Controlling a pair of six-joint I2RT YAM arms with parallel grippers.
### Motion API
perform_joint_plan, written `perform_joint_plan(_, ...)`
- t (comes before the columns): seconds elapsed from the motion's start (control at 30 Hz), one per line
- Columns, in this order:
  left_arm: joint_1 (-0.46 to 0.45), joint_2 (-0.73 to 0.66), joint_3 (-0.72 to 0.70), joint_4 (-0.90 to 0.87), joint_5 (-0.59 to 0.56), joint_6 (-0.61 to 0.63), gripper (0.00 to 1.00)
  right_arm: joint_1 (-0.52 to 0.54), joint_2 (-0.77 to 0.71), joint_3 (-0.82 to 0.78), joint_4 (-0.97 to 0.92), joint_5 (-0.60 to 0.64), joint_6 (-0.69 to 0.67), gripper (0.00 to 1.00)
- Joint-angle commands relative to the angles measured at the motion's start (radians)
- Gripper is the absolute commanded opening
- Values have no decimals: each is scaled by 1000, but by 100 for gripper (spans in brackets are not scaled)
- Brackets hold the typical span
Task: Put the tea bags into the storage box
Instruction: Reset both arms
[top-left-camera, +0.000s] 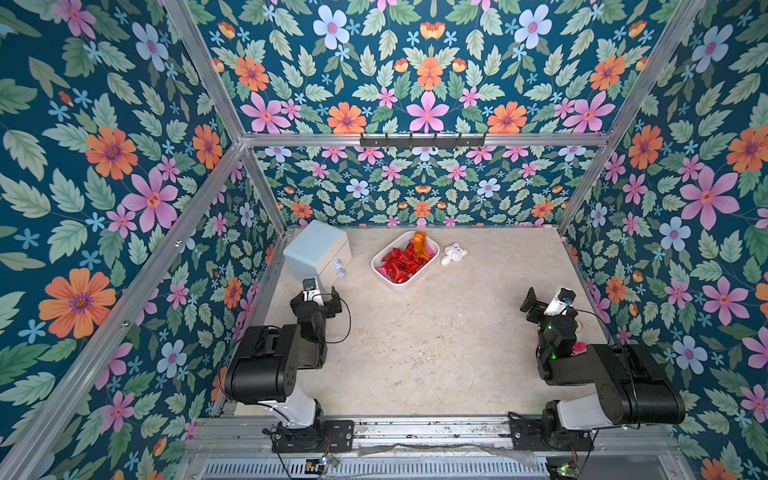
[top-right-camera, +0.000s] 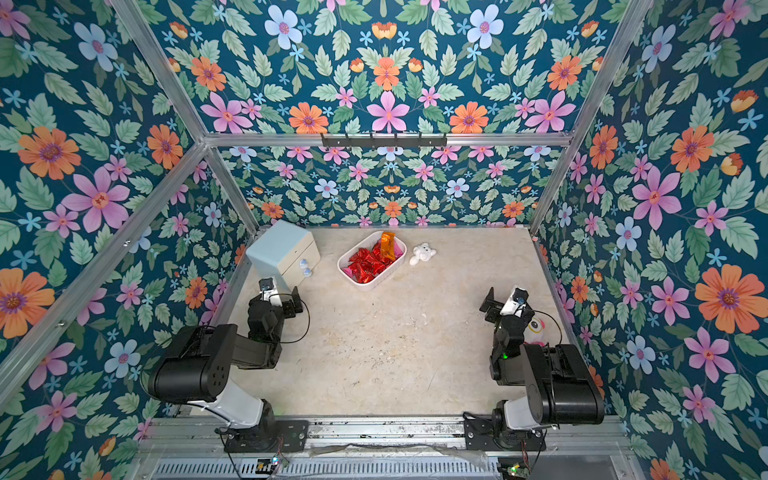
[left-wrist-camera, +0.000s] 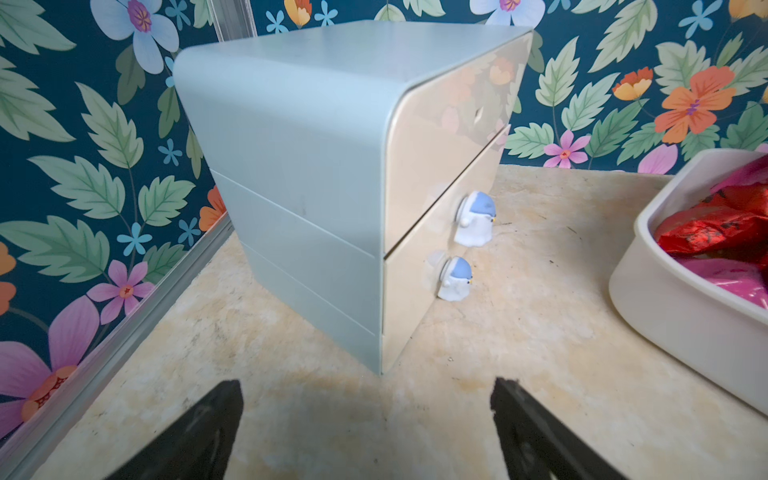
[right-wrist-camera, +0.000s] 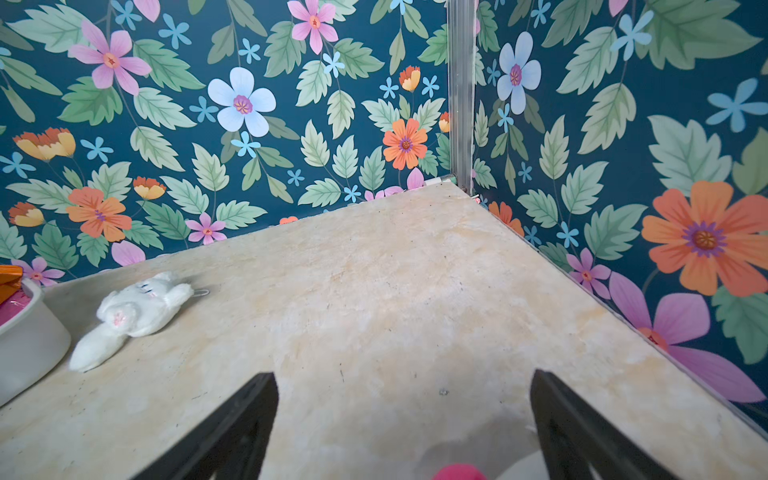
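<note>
Floral wallpaper, dark blue, lined the walls; a beige marbled table (top-left-camera: 415, 340) lay below.

1. Box (top-left-camera: 419, 272): white, low-walled, at the far middle of the table, set at an angle. The spot was judged to be within reach of both arms.
2. Tea bags (top-left-camera: 403, 262): foil, mostly red, some pink, with one orange packet (top-left-camera: 420, 243) standing up at the far end. Every packet seen lay inside the box and none showed on the bare table, so the task looked finished.
3. Left fingers (left-wrist-camera: 199, 436): spread wide and holding nothing, at the near left, aimed at the cabinet (left-wrist-camera: 291, 145).
4. Right fingers (right-wrist-camera: 232, 428): likewise wide and empty, at the near right, aimed at the far right corner. Both pairs stood well apart from the box, which was judged a resting stance.
5. Plush toy (top-left-camera: 454, 252): white, lying just right of the box.

View notes:
- Only the left wrist view showed the cabinet's two drawers shut, each with a small blue-and-white figure knob (left-wrist-camera: 476, 220).
- That view also showed a pink packet low under the red ones.
- The right wrist view showed a narrow gap between the plush toy and the box wall.
- A top view showed a round-eyed toy (top-right-camera: 539, 328) beside the right arm.
- The right wrist view caught only that toy's pink and white edge (right-wrist-camera: 457, 471).
</note>
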Motion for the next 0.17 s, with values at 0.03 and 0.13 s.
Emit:
perform_joint_plan(0.03, -1, -1, 4, 23, 2, 8, 99, 0, 0, 0, 35, -13, 9, 100)
perform_joint_plan(0.13, -1, -1, 4, 24, 2, 8, 99, -2, 1, 7, 22, -24, 10, 100)
